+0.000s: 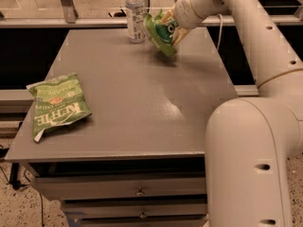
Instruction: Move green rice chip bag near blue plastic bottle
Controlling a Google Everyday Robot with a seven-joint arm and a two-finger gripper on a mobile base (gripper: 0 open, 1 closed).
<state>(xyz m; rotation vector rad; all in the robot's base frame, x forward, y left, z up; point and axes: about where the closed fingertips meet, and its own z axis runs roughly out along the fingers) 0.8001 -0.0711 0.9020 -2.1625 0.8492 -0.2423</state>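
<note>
1. The robot's gripper (171, 24) is at the far side of a grey table (142, 112). It is clamped on the green rice chip bag (160, 34).
2. The bag hangs tilted from the gripper. Its lowest corner points at the tabletop and appears to float just above it, with a soft shadow underneath.
3. The blue plastic bottle (135, 14) stands upright just to the left of the gripper as the camera sees it. It is very close to the bag's edge, and whether the two touch cannot be told.
4. Main risk: the bottle is tall, slim and probably light. If the bag swings further left while being lowered, its puffy side could nudge the bottle and tip it or push it toward the table's far edge.
5. Second risk: the bag is held at an angle by one part. Let go from this tilt, it could flop or slide sideways into the bottle.
6. A flat green Kettle chip bag (56, 105) lies well away from the gripper, near the table's front left corner, and plays no part here.
7. Drawers (137, 190) sit below the tabletop, far beneath the gripper.
8. Nothing stands between the held bag and the bottle, so the only obstacle is the bottle's own closeness.
</note>
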